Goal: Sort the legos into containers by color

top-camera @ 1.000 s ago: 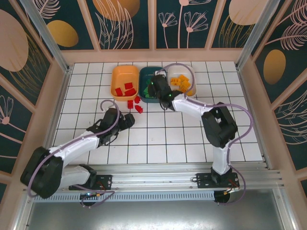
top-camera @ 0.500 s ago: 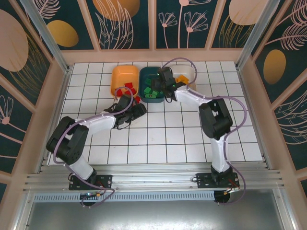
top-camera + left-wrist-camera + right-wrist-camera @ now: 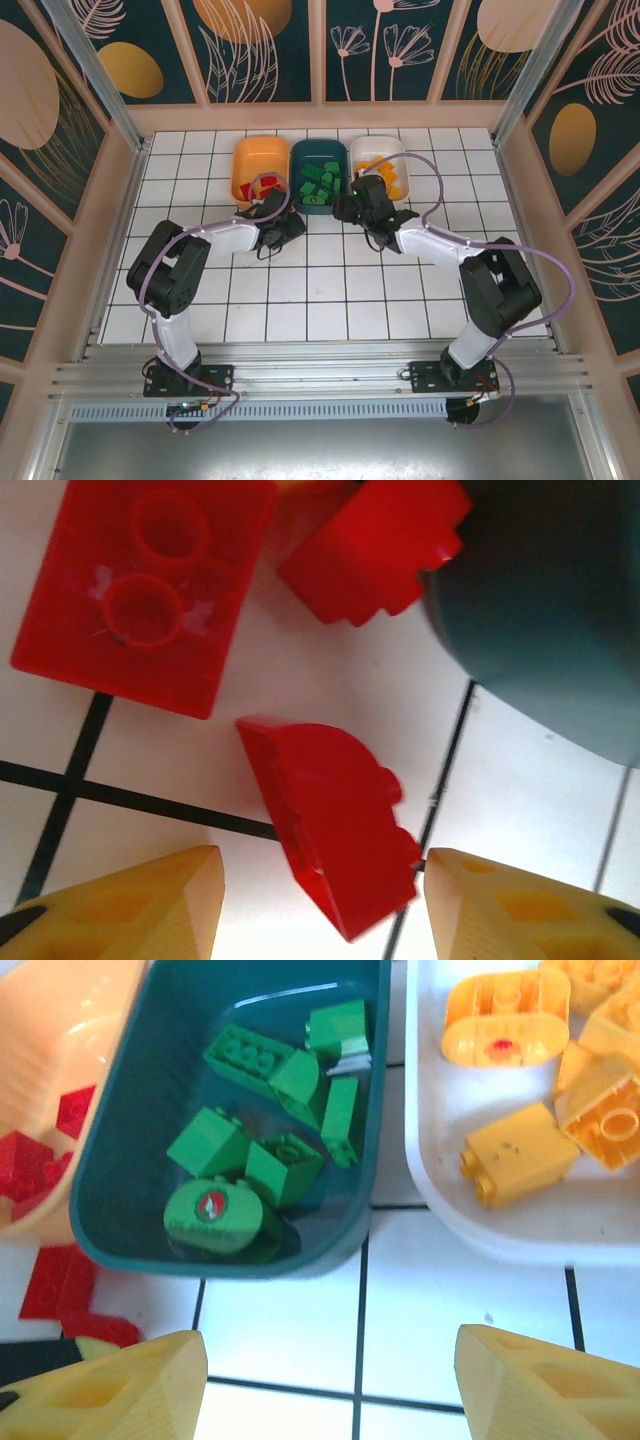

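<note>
Both arms are bolted at the near edge, and the white tiled table (image 3: 330,290) runs from there toward 12 o'clock.

1. The left gripper (image 3: 287,228) sits low over the tiles, at 6 o'clock of the near right corner of the orange tray (image 3: 258,150). In the wrist view its fingertips (image 3: 150,905) stand spread. One red brick (image 3: 330,825) lies on the tile between them, unclamped. There is a clear gap at its 9 o'clock side, and the other finger sits just beside its 3 o'clock corner.
2. At 12 o'clock of that brick we see two loose red bricks (image 3: 145,590) on the table, close beside the teal tray (image 3: 320,150).
3. The right gripper (image 3: 347,207) hovers at 6 o'clock of the gap between the teal tray and the white tray (image 3: 372,148). Its jaws are released wide and hold nothing, with bare tile between them.
4. Farthest out, the three trays stand side by side. The orange tray holds red pieces (image 3: 40,1160). The teal tray holds the green bricks (image 3: 270,1150). The white tray holds the yellow-orange bricks (image 3: 520,1160).
</note>
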`<action>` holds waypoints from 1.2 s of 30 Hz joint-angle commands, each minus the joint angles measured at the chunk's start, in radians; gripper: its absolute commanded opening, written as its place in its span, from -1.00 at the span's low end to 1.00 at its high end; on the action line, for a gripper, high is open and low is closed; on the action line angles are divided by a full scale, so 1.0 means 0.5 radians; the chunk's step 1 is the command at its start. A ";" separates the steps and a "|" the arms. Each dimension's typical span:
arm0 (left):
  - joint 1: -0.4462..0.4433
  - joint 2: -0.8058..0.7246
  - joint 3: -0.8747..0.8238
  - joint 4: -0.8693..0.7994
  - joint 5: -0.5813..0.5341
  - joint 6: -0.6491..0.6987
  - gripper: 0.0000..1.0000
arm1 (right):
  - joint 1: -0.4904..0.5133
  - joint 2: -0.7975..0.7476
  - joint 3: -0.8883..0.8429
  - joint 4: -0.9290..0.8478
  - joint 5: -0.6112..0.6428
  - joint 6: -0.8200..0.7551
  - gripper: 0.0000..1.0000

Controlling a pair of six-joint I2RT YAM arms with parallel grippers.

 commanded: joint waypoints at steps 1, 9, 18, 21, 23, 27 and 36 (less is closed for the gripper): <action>0.002 0.082 0.070 -0.139 -0.104 0.017 0.06 | 0.000 -0.141 -0.069 0.116 0.003 0.050 0.35; 0.002 0.101 0.062 -0.163 -0.174 0.079 -0.21 | -0.003 -0.253 -0.156 0.129 -0.010 0.038 0.33; -0.006 -0.070 -0.041 -0.211 -0.273 0.223 -0.44 | -0.002 -0.295 -0.191 0.126 -0.025 0.042 0.32; -0.049 -0.139 -0.058 -0.240 -0.312 0.251 -0.45 | -0.002 -0.320 -0.211 0.121 -0.025 0.047 0.32; -0.086 -0.180 -0.067 -0.254 -0.322 0.257 -0.46 | -0.002 -0.334 -0.221 0.118 -0.021 0.047 0.31; -0.177 -0.284 -0.073 -0.280 -0.329 0.286 -0.49 | -0.002 -0.360 -0.224 0.097 -0.002 0.035 0.30; -0.127 -0.371 0.342 -0.431 -0.321 0.653 -0.56 | -0.002 -0.457 -0.266 0.030 0.009 0.021 0.29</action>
